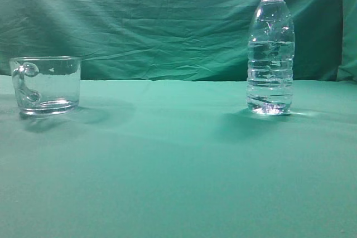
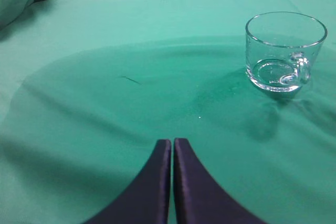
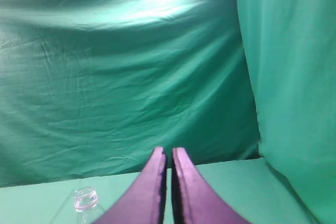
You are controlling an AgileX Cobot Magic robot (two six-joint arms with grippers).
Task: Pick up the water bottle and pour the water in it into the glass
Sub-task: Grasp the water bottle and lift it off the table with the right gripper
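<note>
The water bottle [image 1: 270, 48] stands upright and capless on the green cloth at the right, with clear water [image 1: 270, 76] up to about its shoulder. Its open neck [image 3: 86, 200] shows at the bottom left of the right wrist view. The glass [image 1: 46, 85], a short clear mug with a looped handle, stands at the left and looks empty; it also shows in the left wrist view [image 2: 284, 51] at the upper right. My left gripper [image 2: 172, 141] is shut and empty, above the cloth, short and left of the glass. My right gripper [image 3: 167, 150] is shut and empty, above and right of the bottle's neck. Neither gripper shows in the exterior view.
A green cloth [image 1: 178, 165] covers the table. A wrinkled green backdrop [image 1: 156, 20] hangs behind it and another green curtain [image 3: 294, 77] hangs at the right side.
</note>
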